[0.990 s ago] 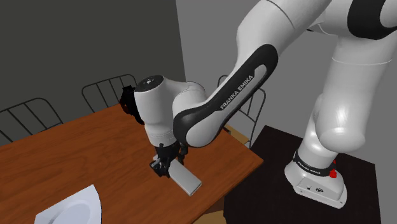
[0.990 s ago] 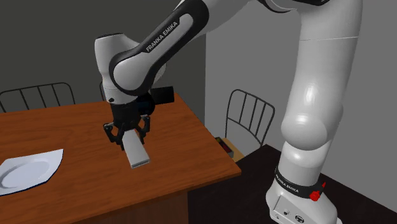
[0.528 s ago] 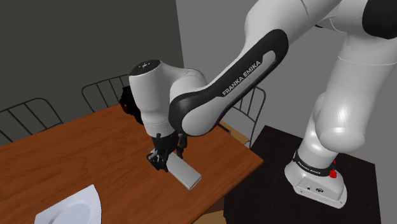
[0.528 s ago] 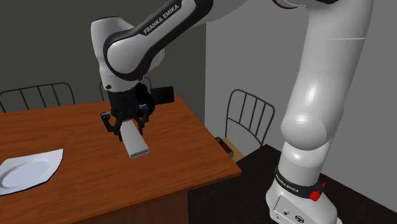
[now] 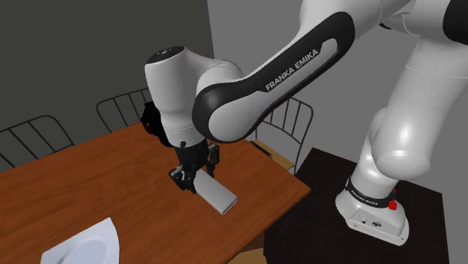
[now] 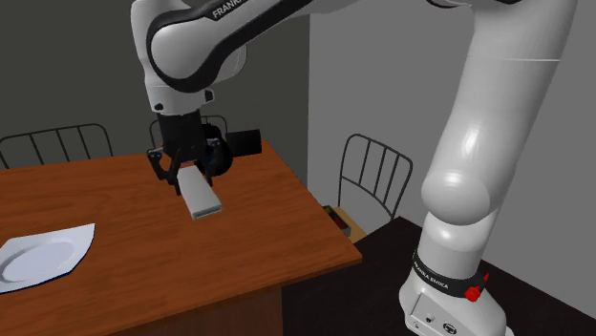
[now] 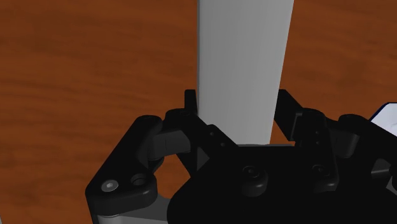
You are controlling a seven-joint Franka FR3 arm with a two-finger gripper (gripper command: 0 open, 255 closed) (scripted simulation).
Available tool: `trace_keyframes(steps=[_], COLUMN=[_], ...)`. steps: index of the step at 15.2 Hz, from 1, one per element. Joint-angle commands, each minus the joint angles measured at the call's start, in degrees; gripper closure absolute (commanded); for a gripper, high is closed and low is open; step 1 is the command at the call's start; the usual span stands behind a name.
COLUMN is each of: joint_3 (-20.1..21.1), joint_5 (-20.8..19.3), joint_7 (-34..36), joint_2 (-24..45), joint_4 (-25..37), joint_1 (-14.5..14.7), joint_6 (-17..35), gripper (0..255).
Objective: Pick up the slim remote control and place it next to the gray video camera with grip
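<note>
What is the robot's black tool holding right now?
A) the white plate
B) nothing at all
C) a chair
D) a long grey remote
D: the tool is shut on the long grey remote, and the wrist view shows it clasping the remote on both sides.

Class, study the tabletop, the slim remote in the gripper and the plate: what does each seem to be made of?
The table looks like wood: reddish-brown, visible grain, matte. The slim remote is drawn plain light grey, untextured; perhaps plastic, left open. The plate is plain white, softly shaded; possibly ceramic, unclear.
</note>
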Motion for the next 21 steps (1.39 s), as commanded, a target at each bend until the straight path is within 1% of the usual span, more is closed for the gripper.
trace_keyframes(steps=[1,5,13,21], joint_3=[-0.05,-0.18,-6.02,-11.14], joint_5=[0.28,0.88,0.57,-1.37], joint_7=[-0.25,-0.72,-11.69,-21.06], joint_2=[-0.41,-1.36,-1.32,2.48], joint_4=[1.21,2.98,2.84,6.91], joint_1=[-0.04,-0.10,-5.36,-10.43], joint_6=[-1.55,-4.09,-3.84,-4.34], gripper=[255,255,255,255])
